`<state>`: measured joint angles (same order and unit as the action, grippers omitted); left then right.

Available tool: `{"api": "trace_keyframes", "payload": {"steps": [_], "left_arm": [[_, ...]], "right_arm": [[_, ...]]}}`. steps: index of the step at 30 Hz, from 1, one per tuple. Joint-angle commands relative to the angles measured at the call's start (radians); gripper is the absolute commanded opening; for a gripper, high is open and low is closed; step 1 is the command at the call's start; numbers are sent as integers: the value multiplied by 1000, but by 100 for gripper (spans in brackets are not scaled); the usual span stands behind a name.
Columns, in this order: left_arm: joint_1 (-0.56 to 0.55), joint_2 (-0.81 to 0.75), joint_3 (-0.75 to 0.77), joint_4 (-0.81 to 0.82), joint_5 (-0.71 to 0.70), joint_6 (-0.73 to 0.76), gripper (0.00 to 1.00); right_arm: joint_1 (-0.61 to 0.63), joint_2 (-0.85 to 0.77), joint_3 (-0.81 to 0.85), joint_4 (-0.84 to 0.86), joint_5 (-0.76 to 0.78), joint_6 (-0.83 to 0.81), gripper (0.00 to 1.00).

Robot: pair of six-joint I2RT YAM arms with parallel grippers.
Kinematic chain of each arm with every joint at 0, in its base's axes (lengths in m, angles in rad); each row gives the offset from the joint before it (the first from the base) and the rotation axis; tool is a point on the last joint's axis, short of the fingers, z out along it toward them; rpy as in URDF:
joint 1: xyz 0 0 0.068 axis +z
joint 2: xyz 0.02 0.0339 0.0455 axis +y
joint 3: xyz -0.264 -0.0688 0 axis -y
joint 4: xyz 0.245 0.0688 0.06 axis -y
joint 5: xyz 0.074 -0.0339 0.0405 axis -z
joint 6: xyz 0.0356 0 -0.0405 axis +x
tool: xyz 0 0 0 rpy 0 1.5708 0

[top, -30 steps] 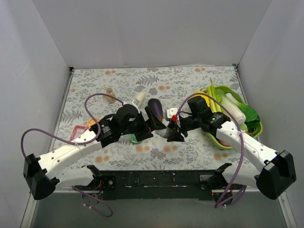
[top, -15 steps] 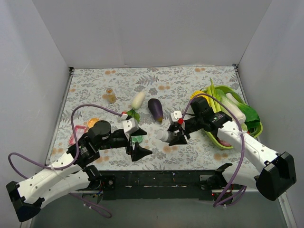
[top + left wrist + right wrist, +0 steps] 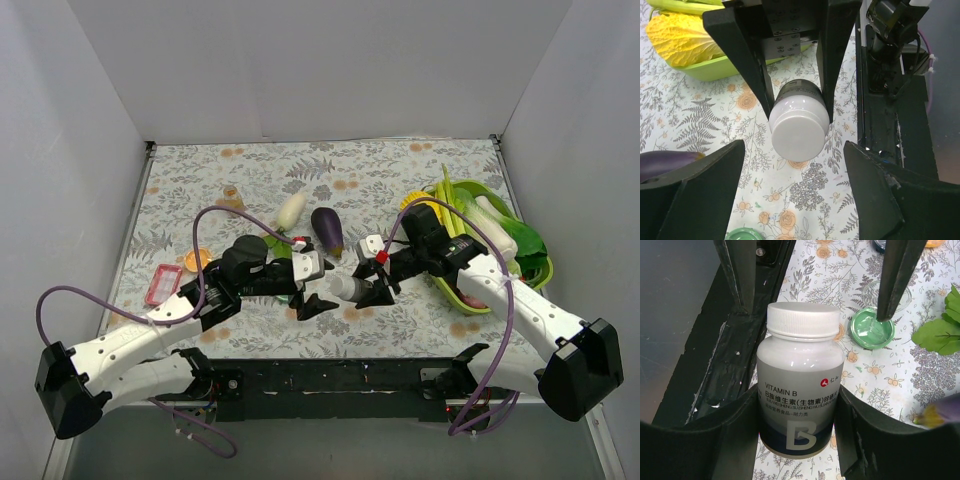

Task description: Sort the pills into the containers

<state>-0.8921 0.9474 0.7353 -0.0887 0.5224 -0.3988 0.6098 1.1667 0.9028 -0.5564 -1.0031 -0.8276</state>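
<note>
Right end effector (image 3: 797, 412) is gripping the bottle (image 3: 800, 365) near the front edge of the desk (image 3: 400, 170). Left end effector (image 3: 794, 150) is gaping open — facing the cap (image 3: 799, 134).

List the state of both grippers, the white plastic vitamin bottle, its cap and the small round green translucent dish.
white plastic vitamin bottle: held above the table
white screw cap: on
right gripper: shut on the bottle
left gripper: open, empty, facing the cap
small round green translucent dish: on the table, no pills showing

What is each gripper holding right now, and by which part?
Right gripper clamps the vitamin B bottle around its labelled body, cap free. Left gripper is open, holding nothing.
</note>
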Motion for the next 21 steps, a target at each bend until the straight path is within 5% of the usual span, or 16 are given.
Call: {"api": "trace_keyframes", "payload": {"steps": [1, 10, 14, 18, 19, 21], "left_arm": [[1, 19, 41, 55, 60, -23, 70], [-1, 34, 10, 83, 84, -98, 33], [-1, 21, -11, 142, 44, -213, 1], [1, -1, -43, 133, -36, -487, 0], [-1, -4, -40, 95, -74, -653, 0], [-1, -1, -11, -9, -260, -855, 0]], "right_arm": [[2, -4, 13, 6, -40, -13, 1], [2, -9, 4, 13, -37, -5, 1], [2, -12, -1, 26, -25, 7, 1], [2, -21, -11, 65, 38, 59, 1], [2, -22, -15, 72, 46, 73, 1], [2, -24, -24, 94, 70, 91, 1]]}}
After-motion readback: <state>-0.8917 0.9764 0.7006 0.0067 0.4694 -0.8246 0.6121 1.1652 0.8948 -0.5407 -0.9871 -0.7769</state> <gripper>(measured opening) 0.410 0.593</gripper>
